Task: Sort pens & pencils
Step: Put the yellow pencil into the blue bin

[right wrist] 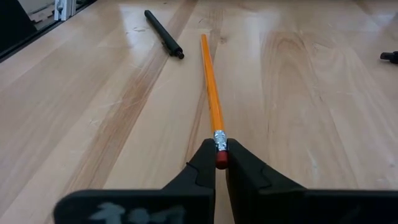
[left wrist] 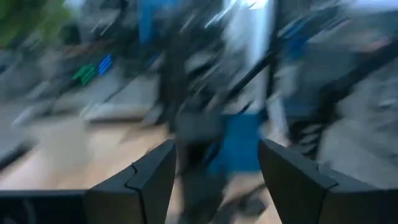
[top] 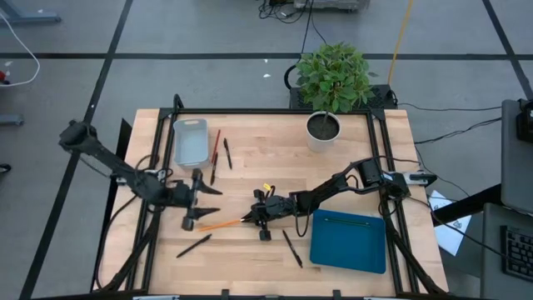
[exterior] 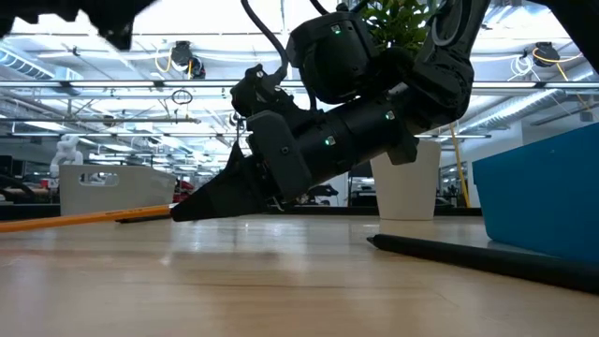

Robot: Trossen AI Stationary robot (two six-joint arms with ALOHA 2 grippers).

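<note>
While the right claw pinches the eraser end of the orange pencil, the step in hand reads as lifting it away to its sorting place.

Right claw: the right claw (right wrist: 221,163) sits low over the middle of the wooden table (top: 350,167), its two fingers pressed together on the pencil's red eraser and metal band.
Orange pencil: the orange pencil (right wrist: 210,90) lies flat on the wood, its shaft running straight out from the fingertips toward the left arm's side.
Grip advice: the hold is at the very end, so the long free shaft is likely to sag or swing; a slow, level lift should keep it from pivoting out.
Left claw: the left claw (top: 196,200) hovers well above the pencil's far tip, fingers spread and holding nothing.
Clearance: the lifted pencil should be drawn away from the left claw, not swept across it.
Pens nearby: one black pen (right wrist: 163,33) lies just beside the pencil's far end, another pen (top: 291,247) rests near the blue tray (top: 348,242), and a third pen (top: 226,153) lies by the red pencil (top: 216,152).
Possible bins: the grey bin (top: 190,142) and the blue tray both stand open; which takes pencils cannot be told.
Risk: dragging the tip could nudge the black pen.
</note>
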